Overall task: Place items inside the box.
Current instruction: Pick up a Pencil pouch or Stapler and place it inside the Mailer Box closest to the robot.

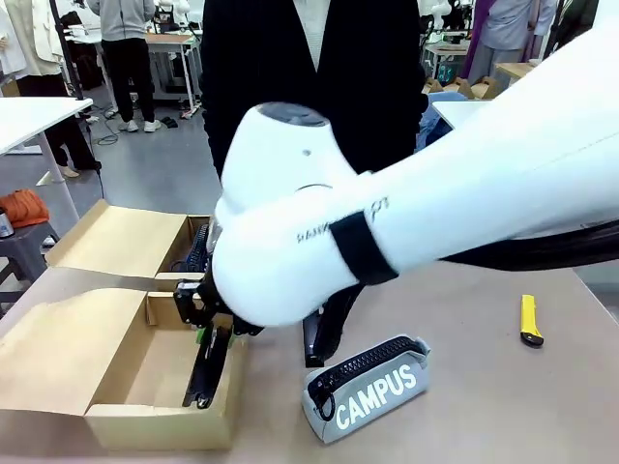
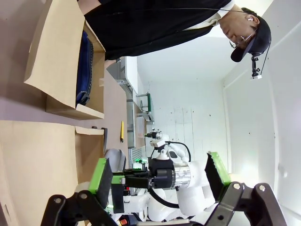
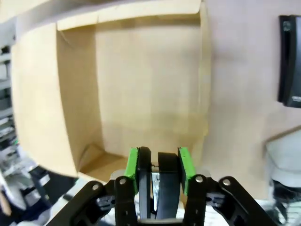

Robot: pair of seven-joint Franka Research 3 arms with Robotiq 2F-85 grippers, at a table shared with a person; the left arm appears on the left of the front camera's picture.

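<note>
The box [image 1: 160, 425] lies open at the near left of the table, its wide flap lid spread out to the left. My right gripper [image 1: 209, 338] reaches across into it, shut on a long black stapler [image 1: 207, 372] that points down toward the floor of the box. In the right wrist view the green pads [image 3: 134, 165] clamp the stapler [image 3: 167, 176] above the bare floor of the box [image 3: 77, 103]. The grey "CAMPUS" pouch [image 1: 372, 387] lies on the table just right of the box. The yellow cutter [image 1: 530, 321] lies far right. My left gripper [image 2: 160, 176] is open with nothing between its fingers.
A second brown box [image 1: 116, 237] behind the first holds a navy pouch [image 2: 84, 61]. A black item [image 1: 324, 333] stands behind my right arm, near the grey pouch. A person in black [image 1: 300, 77] stands at the table's far side.
</note>
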